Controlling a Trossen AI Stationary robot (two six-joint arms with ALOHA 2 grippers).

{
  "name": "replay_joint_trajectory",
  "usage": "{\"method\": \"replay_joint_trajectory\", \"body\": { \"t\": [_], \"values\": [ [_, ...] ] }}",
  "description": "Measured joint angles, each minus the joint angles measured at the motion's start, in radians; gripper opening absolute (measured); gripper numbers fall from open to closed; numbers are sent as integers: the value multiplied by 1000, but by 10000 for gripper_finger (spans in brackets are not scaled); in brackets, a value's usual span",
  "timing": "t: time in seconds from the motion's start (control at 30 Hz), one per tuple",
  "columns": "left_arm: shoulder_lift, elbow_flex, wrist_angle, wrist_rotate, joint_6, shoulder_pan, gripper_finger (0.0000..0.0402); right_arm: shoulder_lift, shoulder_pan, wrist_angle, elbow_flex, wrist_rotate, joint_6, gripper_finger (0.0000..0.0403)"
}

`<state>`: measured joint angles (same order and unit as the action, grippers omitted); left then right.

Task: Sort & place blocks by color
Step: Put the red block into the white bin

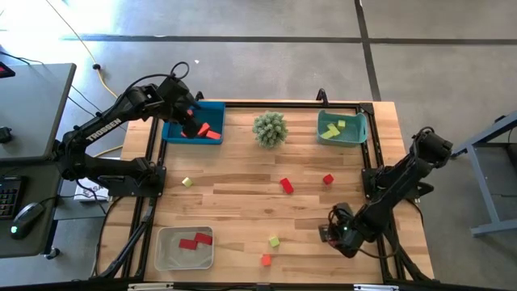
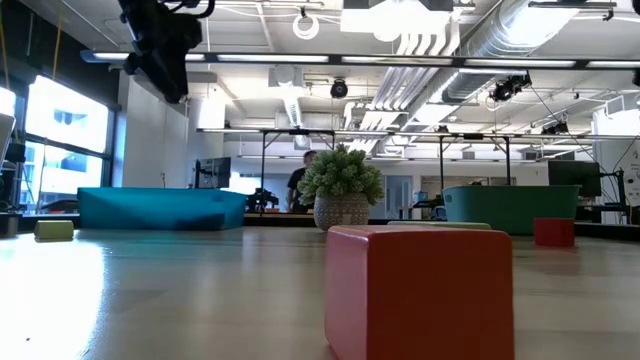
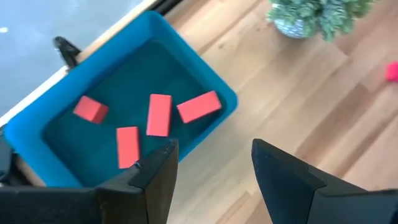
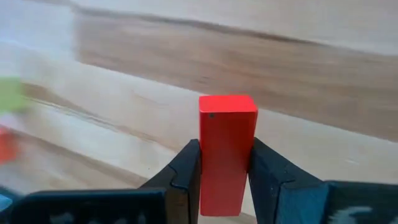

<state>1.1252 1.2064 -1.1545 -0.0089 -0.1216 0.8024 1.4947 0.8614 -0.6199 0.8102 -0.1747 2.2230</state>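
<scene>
My right gripper (image 4: 225, 168) hangs over the table's near right part (image 1: 327, 233), shut on a red bar block (image 4: 227, 146). My left gripper (image 3: 211, 174) stands open above the near rim of the blue bin (image 1: 194, 129), which holds several red blocks (image 3: 159, 114). It also shows high at the left of the low view (image 2: 160, 50). Loose on the table lie two red blocks (image 1: 286, 185) (image 1: 328, 179), two yellow-green ones (image 1: 187, 182) (image 1: 274, 241) and an orange-red one (image 1: 266, 259). My right gripper pinches the red bar between its two fingers, one on each long side (image 4: 205, 177). The fingers come steeply from above and cross the bar, whose free end (image 4: 227, 102) juts up toward the wrist camera.
A teal bin (image 1: 341, 129) with yellow-green blocks stands at the far right. A clear tray (image 1: 186, 249) with red blocks sits near left. A spiky green plant (image 1: 270, 129) stands between the two far bins. A black frame (image 1: 365, 162) borders the table.
</scene>
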Motion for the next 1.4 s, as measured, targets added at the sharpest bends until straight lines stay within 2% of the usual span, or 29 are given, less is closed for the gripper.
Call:
{"method": "replay_joint_trajectory", "body": {
  "t": [0.3, 0.43, 0.6, 0.8, 0.9, 1.13, 1.4],
  "values": [
    [0, 0, 9, 152, 57, 0, 191, -2, -97, -5, 83, -263, -111, 76],
    [0, 0, 9, 221, 85, 0, 191, -2, -168, -4, 117, -313, -211, 76],
    [0, 0, 15, 357, 119, 0, 190, -3, -272, -1, 172, -397, -359, 78],
    [0, 0, 94, 562, 133, -12, 190, -3, -400, 18, 267, -444, -615, 77],
    [0, 0, 145, 627, 127, -35, 190, -3, -458, 44, 322, -473, -765, 77],
    [0, 0, 253, 634, 112, -118, 190, -4, -589, 132, 439, -467, -1155, 77],
    [0, 0, 455, 634, -45, -217, 190, -4, -710, 138, 564, -318, -1478, 78]
  ]
}}
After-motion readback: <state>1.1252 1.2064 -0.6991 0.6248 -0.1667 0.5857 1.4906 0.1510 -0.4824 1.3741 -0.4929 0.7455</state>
